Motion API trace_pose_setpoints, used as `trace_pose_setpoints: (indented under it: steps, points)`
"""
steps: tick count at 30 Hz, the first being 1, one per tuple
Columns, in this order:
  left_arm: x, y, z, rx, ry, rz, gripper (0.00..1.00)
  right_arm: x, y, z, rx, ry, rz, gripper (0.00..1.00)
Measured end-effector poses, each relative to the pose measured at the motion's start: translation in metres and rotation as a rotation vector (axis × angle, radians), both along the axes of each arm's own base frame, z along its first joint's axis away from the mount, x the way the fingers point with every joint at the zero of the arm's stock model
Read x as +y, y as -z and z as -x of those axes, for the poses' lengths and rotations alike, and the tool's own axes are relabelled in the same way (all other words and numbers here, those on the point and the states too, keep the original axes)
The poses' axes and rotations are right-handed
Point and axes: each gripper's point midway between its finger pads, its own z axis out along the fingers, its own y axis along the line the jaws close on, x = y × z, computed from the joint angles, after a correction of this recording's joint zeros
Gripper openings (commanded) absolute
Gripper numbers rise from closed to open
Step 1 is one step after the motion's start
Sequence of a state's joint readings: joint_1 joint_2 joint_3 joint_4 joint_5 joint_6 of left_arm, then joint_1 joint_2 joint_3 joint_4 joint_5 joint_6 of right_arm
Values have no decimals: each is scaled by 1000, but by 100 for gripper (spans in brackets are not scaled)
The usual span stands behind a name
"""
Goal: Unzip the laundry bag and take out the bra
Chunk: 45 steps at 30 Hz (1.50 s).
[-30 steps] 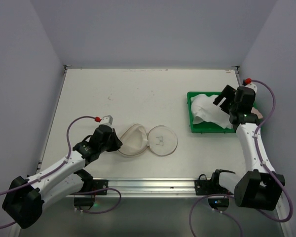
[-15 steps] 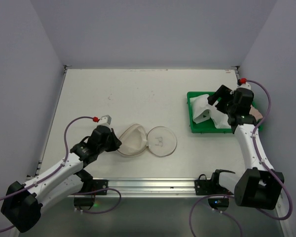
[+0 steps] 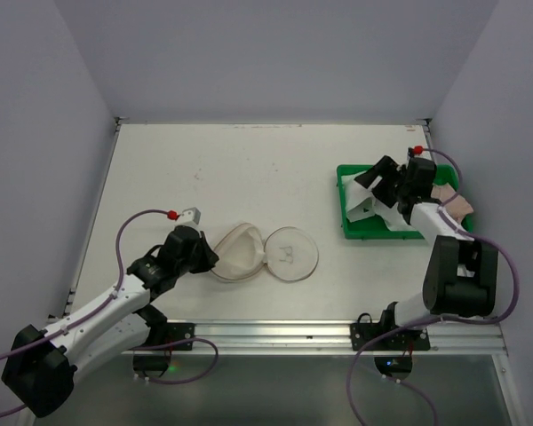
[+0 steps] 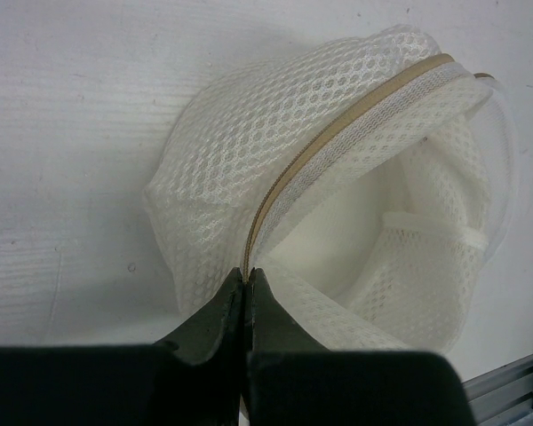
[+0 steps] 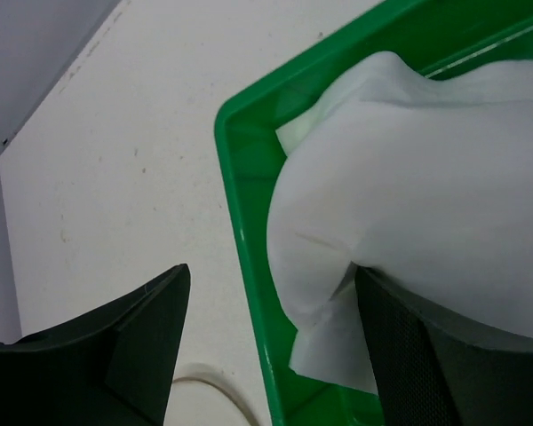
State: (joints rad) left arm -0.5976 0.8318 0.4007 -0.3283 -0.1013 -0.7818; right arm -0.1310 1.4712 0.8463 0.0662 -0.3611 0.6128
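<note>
The laundry bag [image 3: 240, 251] lies open on the table near the front, its round flat face [image 3: 290, 254] with the black sketch folded out to the right. In the left wrist view the white mesh [image 4: 240, 160] gapes along the beige zip rim [image 4: 338, 133], and the inside looks empty. My left gripper [image 3: 210, 256] is shut on the zip rim at the bag's left edge [image 4: 247, 277]. The white bra [image 3: 371, 201] lies in the green tray [image 3: 345, 232]. My right gripper [image 3: 380, 180] hovers open over the tray's left part, with the bra [image 5: 409, 177] between its fingers [image 5: 271, 277].
The green tray's left rim [image 5: 247, 240] runs between the right fingers. A pink item [image 3: 458, 203] lies at the tray's right edge. The table's right edge and side wall are close behind the right arm. Grey walls surround the table on three sides.
The right arm has swung down and left over the tray, and the bra has bunched toward the tray's left side. The left gripper has stayed on the bag's rim.
</note>
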Motion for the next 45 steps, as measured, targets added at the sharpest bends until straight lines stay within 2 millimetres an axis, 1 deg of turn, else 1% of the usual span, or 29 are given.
trace_pose_setpoints:
  steps: [3,5,7,8,9,10,12,14,17,19,20,21,23,24,26,27,28,30,33,35,38,41,43,45]
  points:
    - [0,0,0,-1,0,1,0,-3,24,7,73,38,-25,77]
    - [0,-2,0,-6,-1,3,0,-8,34,14,110,74,-20,76]
    - [1,-3,0,-12,-3,5,0,-15,40,24,144,116,-3,77]
    - [1,-3,0,-14,-3,6,0,-19,38,28,149,135,11,77]
    - [1,-4,0,-15,-3,7,0,-23,33,32,146,152,25,77]
    - [1,-4,0,-16,-3,7,0,-25,24,36,128,163,39,77]
    - [1,-4,0,-15,-4,6,0,-31,-5,42,59,189,76,77]
    - [1,-4,0,-15,-4,6,0,-34,-38,47,-21,200,102,77]
    - [1,-4,0,-16,-4,7,0,-32,-78,53,-118,190,116,77]
    - [1,-4,0,-16,-4,7,0,-19,-96,59,-170,149,111,76]
    - [1,-4,-1,-16,-4,7,0,-6,-100,63,-186,114,109,76]
    - [1,-4,-1,-15,-4,6,0,7,-103,66,-196,73,104,76]
    - [1,-3,-1,-12,-4,3,0,49,-103,78,-204,-52,93,75]
    - [1,-3,-1,-10,-4,2,0,71,-99,86,-200,-121,84,75]
    - [0,-3,-2,-9,-5,-1,0,109,-82,106,-164,-246,68,74]
    - [0,-5,-3,-11,-5,-3,0,124,-68,118,-129,-299,61,73]
    - [0,-7,-5,-15,-4,-7,0,133,-52,130,-85,-332,60,72]
    - [-2,-14,-10,-31,-9,-7,0,139,-17,149,7,-355,66,71]
    - [-3,-21,-17,-52,-19,-11,0,138,33,177,154,-367,82,69]
    - [-2,-20,-20,-51,-25,-19,0,137,56,192,240,-383,99,69]
    - [-1,-14,-20,-31,-29,-37,0,139,76,202,325,-404,122,68]
    - [-1,-10,-21,-28,-33,-42,0,141,90,208,383,-416,137,66]
    - [-1,-9,-21,-29,-34,-42,0,142,95,211,405,-419,144,61]
    - [0,-6,-20,-24,-34,-46,0,145,99,212,422,-422,150,59]
